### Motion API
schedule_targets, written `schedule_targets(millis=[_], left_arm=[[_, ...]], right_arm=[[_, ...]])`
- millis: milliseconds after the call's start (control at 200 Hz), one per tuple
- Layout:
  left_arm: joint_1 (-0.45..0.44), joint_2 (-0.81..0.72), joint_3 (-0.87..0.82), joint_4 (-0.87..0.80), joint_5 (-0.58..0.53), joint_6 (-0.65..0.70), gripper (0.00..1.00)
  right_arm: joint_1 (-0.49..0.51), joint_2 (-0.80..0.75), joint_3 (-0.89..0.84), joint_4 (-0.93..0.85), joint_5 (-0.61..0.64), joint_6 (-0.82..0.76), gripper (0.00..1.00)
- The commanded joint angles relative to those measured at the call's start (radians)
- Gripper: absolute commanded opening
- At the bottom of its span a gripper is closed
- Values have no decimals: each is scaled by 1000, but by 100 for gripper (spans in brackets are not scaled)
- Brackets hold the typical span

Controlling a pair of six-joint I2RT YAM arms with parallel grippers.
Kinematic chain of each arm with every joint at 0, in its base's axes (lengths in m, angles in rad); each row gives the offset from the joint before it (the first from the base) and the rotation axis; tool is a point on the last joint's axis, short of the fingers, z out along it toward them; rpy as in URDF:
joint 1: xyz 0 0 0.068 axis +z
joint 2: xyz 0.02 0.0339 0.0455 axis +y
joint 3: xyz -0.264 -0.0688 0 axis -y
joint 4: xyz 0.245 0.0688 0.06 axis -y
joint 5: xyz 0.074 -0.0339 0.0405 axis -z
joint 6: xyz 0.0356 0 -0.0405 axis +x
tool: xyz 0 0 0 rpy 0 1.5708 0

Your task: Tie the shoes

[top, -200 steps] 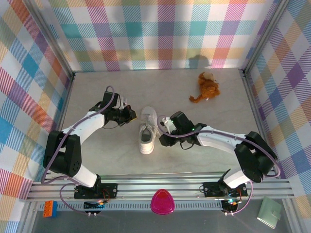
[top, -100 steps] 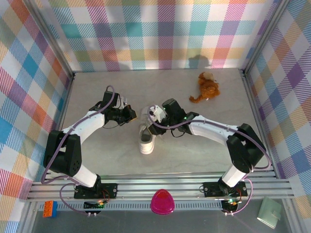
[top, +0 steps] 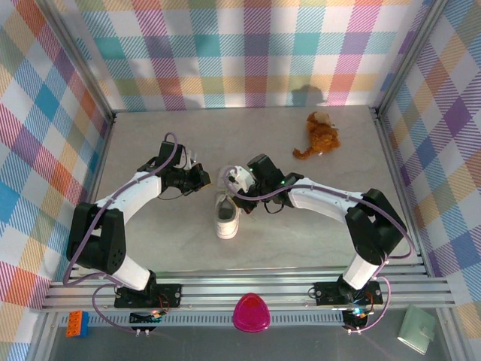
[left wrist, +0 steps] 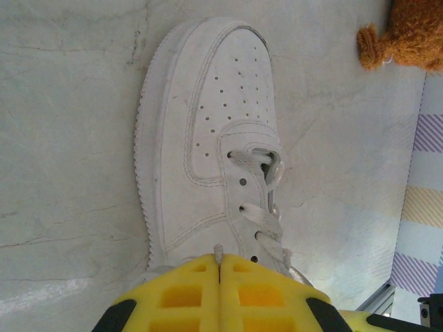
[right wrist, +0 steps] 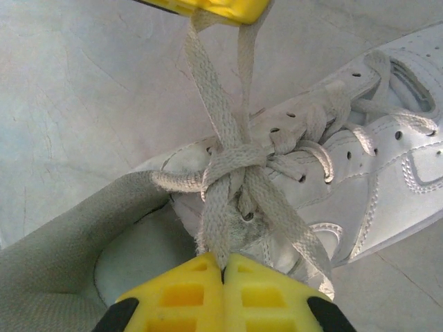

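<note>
The white sneaker [top: 227,218] lies mid-table, its laces crossed into a knot [right wrist: 232,166] over the tongue. My left gripper [top: 203,179] sits just left of the shoe, shut on a lace end [left wrist: 219,250] that pokes out between its yellow fingers [left wrist: 180,290]. My right gripper [top: 237,179] hovers over the shoe's laced top, shut on a frayed lace strand [right wrist: 223,235] just below the knot. In the right wrist view two lace strands [right wrist: 208,76] run up to the left gripper's fingers [right wrist: 208,7]. The grey-dark inside [right wrist: 62,228] shows beside the knot.
A brown-and-white plush toy [top: 322,134] lies at the back right, apart from the shoe; its edge shows as the plush toy [left wrist: 408,31] in the left wrist view. Checked walls surround the table [top: 338,248]. A pink dome [top: 250,314] sits on the front rail.
My right gripper has swung left from beside the shoe to over its laces, holding the lace. The left arm has stayed still.
</note>
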Motion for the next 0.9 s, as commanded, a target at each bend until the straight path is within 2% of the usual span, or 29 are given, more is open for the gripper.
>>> schedule_targets(millis=[0, 525, 685, 895], left_arm=[[19, -51, 23, -29, -22, 31, 0], [27, -104, -12, -42, -80, 78, 0], [58, -157, -70, -13, -103, 67, 0], [101, -174, -124, 27, -64, 61, 0]], right_arm=[[5, -30, 27, -86, 53, -66, 0], [0, -41, 94, -254, 153, -166, 0], [-3, -22, 107, -273, 157, -176, 0], [-9, 18, 132, -309, 209, -167, 0]])
